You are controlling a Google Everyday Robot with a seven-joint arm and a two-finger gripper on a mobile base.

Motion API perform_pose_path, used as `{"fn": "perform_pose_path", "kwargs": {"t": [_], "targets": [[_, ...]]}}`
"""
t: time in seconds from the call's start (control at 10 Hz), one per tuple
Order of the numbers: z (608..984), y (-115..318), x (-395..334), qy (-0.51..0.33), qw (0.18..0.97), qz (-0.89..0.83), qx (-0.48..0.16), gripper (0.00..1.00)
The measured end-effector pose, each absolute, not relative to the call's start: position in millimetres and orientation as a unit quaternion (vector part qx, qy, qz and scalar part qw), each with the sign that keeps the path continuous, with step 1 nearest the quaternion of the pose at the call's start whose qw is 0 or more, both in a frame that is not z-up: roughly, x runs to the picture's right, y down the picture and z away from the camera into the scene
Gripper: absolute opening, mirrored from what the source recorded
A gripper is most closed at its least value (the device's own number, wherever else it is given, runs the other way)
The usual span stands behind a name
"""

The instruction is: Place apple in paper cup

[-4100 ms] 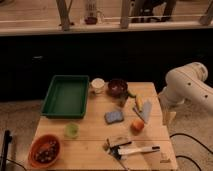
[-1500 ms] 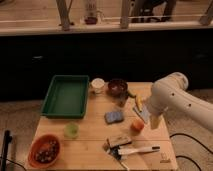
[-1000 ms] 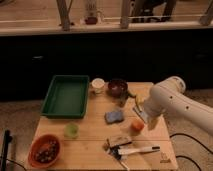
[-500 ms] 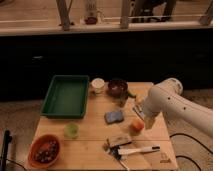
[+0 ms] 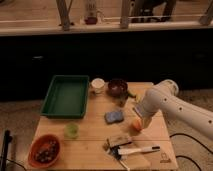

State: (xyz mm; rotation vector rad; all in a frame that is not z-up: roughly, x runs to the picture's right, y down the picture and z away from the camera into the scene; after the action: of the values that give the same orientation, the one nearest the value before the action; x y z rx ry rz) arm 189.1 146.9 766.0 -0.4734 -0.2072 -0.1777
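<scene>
Reaching in from the right of the view, your arm (image 5: 170, 102) has the gripper (image 5: 140, 119) down at the apple (image 5: 135, 125) - touching or just above it, can't tell which. Whether it's grasping the apple or released can't be told either. The apple sits on the table (image 5: 95, 142) toward its right edge, just right of the blue sponge (image 5: 114, 116). The paper cup (image 5: 98, 85) stands upright at the table's back edge, well apart from the apple, between the green tray (image 5: 66, 95) and the brown bowl (image 5: 118, 87). Nothing shows inside the cup from this angle. Near the front you've got a small green cup (image 5: 71, 130), an orange bowl (image 5: 45, 150) with dark contents at the front-left corner, and a white-handled tool (image 5: 136, 149) lying flat - below the apple, not touching it.
</scene>
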Motion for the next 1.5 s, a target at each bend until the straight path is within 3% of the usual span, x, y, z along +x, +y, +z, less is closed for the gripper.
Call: {"fn": "perform_pose_path", "kwargs": {"t": [0.4,0.8,1.5], "targets": [[764.4,153.6,203.8,-0.113,0.963,-0.067,-0.237,0.8],[749.6,203.5,230.4,-0.121,0.957,-0.031,-0.261,0.8],[778.6,191.6,206.7,-0.196,0.943,-0.085,-0.254,0.8]]}}
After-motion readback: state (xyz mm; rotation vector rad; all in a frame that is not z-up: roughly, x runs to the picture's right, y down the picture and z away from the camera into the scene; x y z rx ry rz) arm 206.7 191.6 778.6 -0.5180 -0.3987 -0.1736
